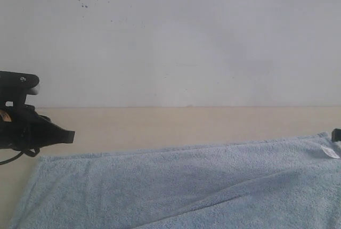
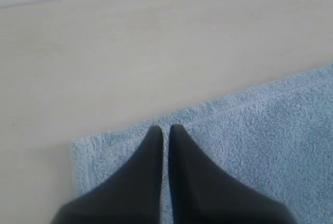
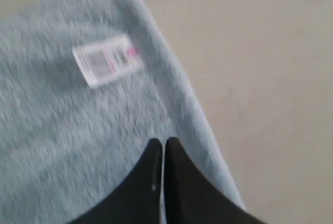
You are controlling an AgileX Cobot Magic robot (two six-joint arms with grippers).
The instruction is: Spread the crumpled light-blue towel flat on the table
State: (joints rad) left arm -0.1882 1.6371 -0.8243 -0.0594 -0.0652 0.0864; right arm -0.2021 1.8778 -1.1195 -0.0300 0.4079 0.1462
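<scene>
The left gripper point(image 2: 164, 128) hovers over the left corner of the towel point(image 1: 186, 186), its fingers pinched together on nothing. The towel lies almost open on the table point(image 1: 160, 125), with one long crease point(image 1: 224, 199) across its middle. The right gripper point(image 3: 163, 141), likewise closed and empty, hangs by the hem near the tag point(image 3: 106, 60); pinching both corners and pulling evenly apart, kept low, would probably flatten it best.

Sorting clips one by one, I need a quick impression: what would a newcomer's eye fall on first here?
The light-blue towel, nearly flat across the near part of the table, one shallow crease crossing it. Then its white tag at the far right corner, with the left pincer shut by the far left corner and the right pincer shut over the hem near the tag.
</scene>
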